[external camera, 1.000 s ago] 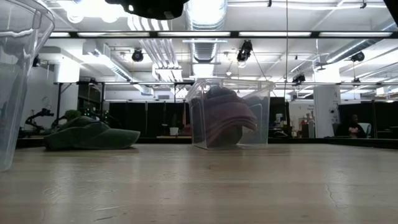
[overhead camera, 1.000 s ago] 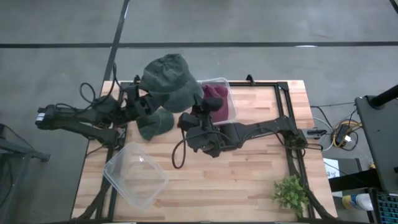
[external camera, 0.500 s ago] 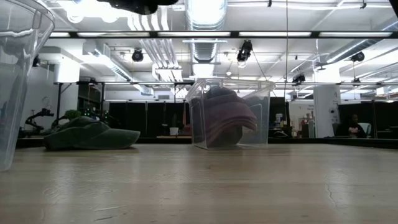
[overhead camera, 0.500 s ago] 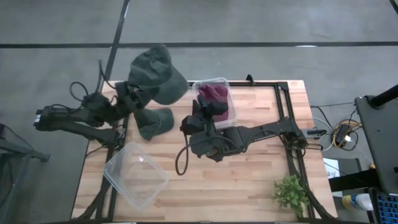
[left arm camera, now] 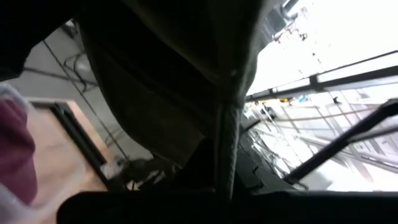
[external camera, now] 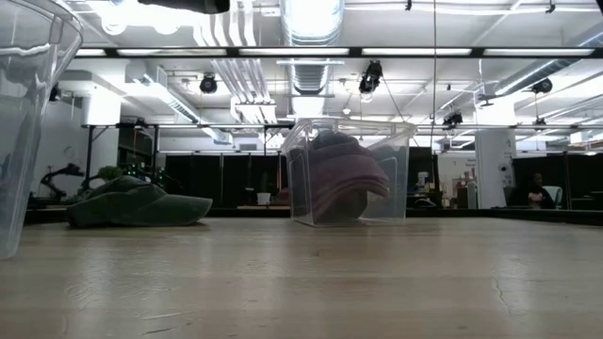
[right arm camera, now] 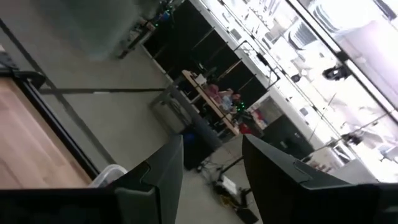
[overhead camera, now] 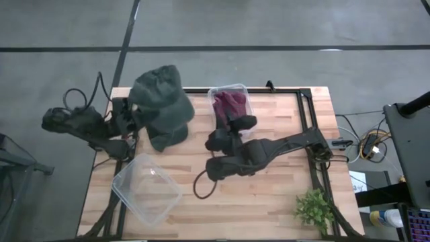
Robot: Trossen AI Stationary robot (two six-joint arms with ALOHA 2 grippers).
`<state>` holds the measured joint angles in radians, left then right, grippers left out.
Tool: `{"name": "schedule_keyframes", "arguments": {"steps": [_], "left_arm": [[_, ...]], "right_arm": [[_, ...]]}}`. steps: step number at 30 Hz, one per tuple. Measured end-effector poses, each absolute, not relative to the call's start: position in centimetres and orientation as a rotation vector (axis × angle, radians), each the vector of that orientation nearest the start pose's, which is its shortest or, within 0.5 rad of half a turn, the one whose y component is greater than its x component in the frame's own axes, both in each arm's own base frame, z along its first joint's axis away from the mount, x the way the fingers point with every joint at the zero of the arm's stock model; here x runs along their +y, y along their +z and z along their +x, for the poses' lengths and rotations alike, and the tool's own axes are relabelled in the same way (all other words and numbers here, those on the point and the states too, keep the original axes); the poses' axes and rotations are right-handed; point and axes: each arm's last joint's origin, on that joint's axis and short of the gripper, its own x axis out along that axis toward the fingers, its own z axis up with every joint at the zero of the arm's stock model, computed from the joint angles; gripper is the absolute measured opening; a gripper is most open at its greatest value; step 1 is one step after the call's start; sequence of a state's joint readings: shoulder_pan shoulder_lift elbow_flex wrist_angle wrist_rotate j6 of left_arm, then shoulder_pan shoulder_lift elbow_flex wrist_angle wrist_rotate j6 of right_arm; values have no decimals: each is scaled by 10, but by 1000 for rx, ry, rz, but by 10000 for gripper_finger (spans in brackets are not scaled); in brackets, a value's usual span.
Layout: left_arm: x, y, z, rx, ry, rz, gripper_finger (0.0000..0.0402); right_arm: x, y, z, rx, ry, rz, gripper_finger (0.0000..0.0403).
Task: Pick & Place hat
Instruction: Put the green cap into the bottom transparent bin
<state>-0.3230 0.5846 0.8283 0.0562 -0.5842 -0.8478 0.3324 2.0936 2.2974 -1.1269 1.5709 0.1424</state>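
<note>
Left gripper holds a green hat up over the table's far left corner; right gripper empty.

Left to right: left arm sits at the far left edge, its fingers clamped narrow on the lifted green hat. A second green hat lies flat on the table just under and to the right of it; low view shows this one resting on the wood. An empty clear bin stands at the near left. At far centre a clear box holds a maroon hat. Right gripper hangs just near of that box, fingers parted with nothing between them. A small plant stands at the near right corner.
</note>
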Motion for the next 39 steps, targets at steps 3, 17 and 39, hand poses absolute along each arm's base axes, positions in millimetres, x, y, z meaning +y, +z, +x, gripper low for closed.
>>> {"name": "schedule_keyframes", "arguments": {"steps": [3,17,39], "left_arm": [[-31,387,110,-330,116,-999,2],[-90,369,113,-233,186,-1058,2],[-207,360,100,-175,276,-1103,2]], "right_arm": [[110,386,400,464,-1171,-655,160],[99,405,374,492,-1110,-574,160],[75,444,308,593,-944,-287,160]]}}
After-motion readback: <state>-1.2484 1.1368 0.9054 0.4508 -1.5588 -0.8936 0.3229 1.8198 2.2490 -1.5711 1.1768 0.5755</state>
